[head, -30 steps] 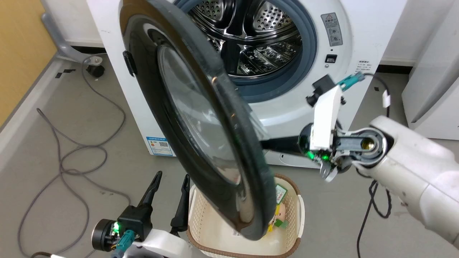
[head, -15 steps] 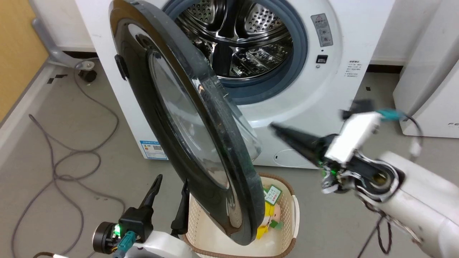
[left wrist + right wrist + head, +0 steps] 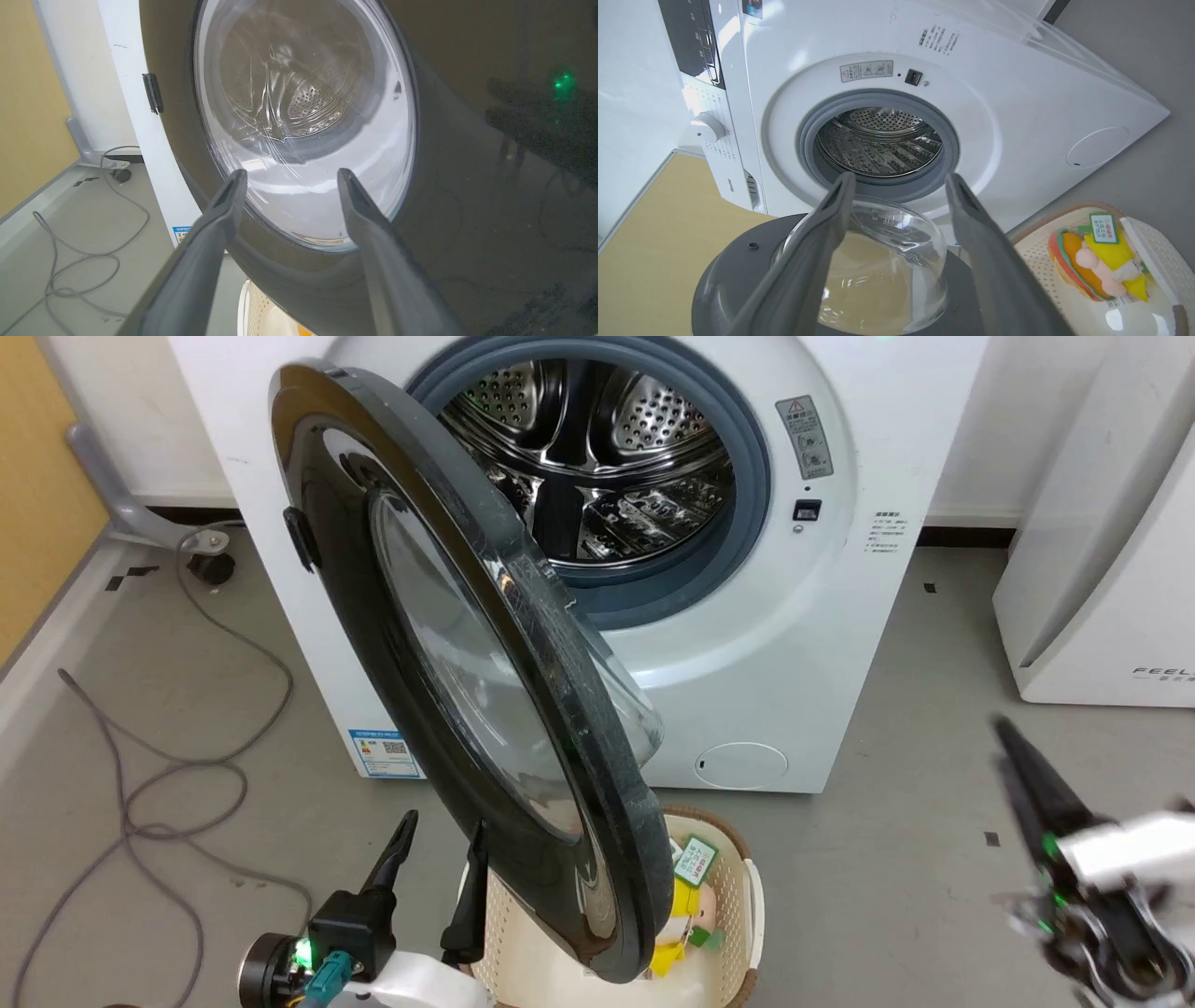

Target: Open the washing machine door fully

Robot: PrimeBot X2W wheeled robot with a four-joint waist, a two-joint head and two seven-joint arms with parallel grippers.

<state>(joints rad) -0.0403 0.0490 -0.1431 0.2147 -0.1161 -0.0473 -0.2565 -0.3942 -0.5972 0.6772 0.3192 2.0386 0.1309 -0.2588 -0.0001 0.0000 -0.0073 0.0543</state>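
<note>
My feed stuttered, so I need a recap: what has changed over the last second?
The right hand has pulled away from the inner side of the washing machine door, going right and down to the head view's lower right, open and empty. The head camera shifted too. Unchanged: the door hangs part open with no clear swing, and the left hand waits open by its outer face.
</note>
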